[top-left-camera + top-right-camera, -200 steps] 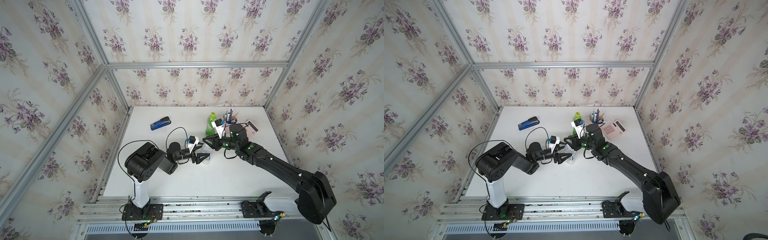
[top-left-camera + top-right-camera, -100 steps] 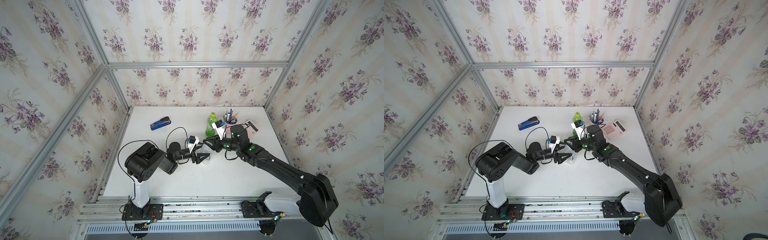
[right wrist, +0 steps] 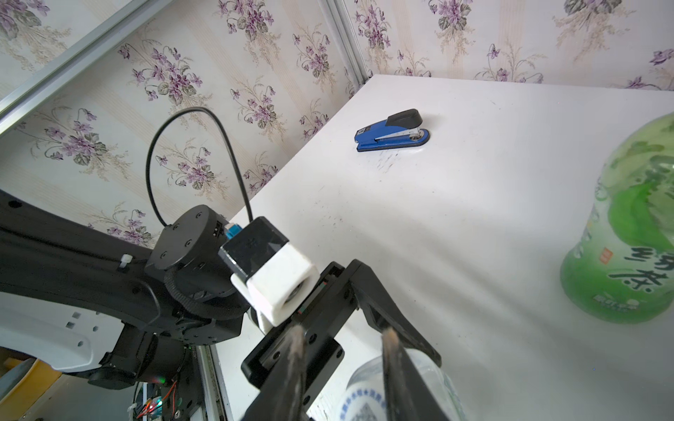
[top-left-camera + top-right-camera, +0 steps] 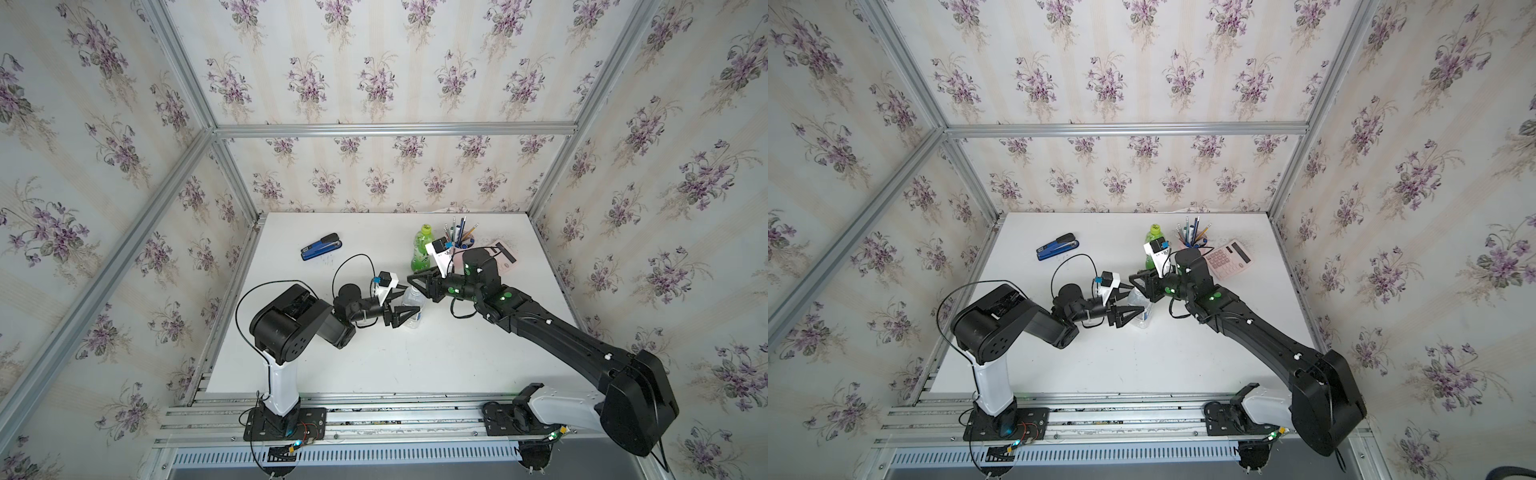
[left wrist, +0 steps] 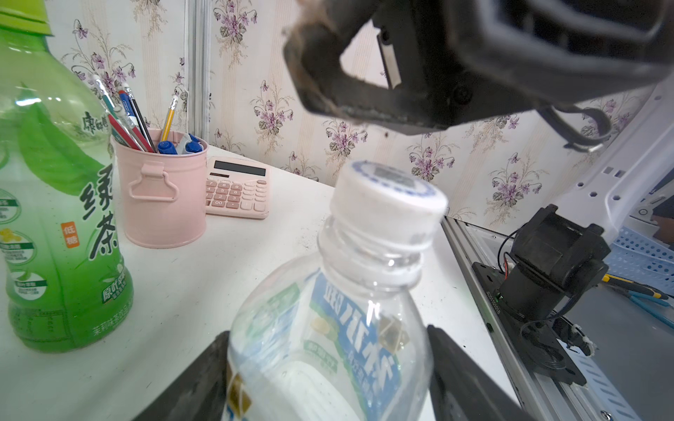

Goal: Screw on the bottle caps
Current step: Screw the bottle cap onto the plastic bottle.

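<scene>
Near the middle of the white table (image 4: 415, 365), the clear bottle (image 4: 413, 301) with the white and blue label stands between the jaws of the left gripper (image 4: 408, 300), which clamps its body from both sides; in the left wrist view a dark finger (image 5: 459, 371) presses on each flank of the label. On the bottle's neck sits the white cap (image 5: 388, 204) with a dark printed mark on top, a little askew; how far it is threaded on cannot be told. Just above the cap hangs the right gripper (image 3: 344, 330), its jaws a narrow gap apart with nothing between them, and the left wrist view shows clear space between it and the cap. Toward the far right of the table the green bottle (image 4: 420, 255) stands upright, wearing the yellow-green cap (image 4: 424, 230). Beside it are a pink pen cup (image 5: 164, 204) full of pencils and pens, and a pink calculator (image 5: 237, 189) lying flat just to the right of that. Well apart, at the far left, lies a blue stapler (image 4: 321, 246)
</scene>
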`<state>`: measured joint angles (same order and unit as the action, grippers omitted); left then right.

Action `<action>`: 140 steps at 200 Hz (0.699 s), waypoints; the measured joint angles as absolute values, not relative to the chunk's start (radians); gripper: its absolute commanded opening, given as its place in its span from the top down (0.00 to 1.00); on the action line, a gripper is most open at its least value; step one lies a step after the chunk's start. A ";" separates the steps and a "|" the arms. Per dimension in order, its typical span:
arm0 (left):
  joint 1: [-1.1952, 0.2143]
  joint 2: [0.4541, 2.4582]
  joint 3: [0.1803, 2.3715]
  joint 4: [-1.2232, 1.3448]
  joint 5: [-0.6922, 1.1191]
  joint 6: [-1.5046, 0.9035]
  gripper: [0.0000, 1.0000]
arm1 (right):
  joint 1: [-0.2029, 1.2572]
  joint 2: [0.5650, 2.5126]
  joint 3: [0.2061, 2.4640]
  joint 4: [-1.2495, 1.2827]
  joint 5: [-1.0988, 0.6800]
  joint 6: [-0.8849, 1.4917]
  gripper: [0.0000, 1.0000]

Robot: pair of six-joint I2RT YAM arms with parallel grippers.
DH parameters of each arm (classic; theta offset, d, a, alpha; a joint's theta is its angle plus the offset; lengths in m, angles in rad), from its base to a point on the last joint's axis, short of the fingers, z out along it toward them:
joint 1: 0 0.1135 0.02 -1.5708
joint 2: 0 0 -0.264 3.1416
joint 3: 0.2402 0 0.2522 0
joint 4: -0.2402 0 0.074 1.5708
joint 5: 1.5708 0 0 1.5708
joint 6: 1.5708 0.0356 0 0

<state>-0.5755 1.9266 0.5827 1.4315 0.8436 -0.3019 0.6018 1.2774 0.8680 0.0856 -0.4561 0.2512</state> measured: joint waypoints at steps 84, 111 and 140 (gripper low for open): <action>-0.575 1.927 0.583 1.431 0.844 -0.302 0.19 | 0.601 1.295 0.865 0.084 -0.459 0.247 0.68; -0.575 1.927 0.583 1.431 0.844 -0.302 0.19 | 0.601 1.288 0.862 0.080 -0.461 0.244 0.68; -0.575 1.927 0.583 1.431 0.844 -0.302 0.19 | 0.601 1.274 0.849 0.073 -0.460 0.244 0.68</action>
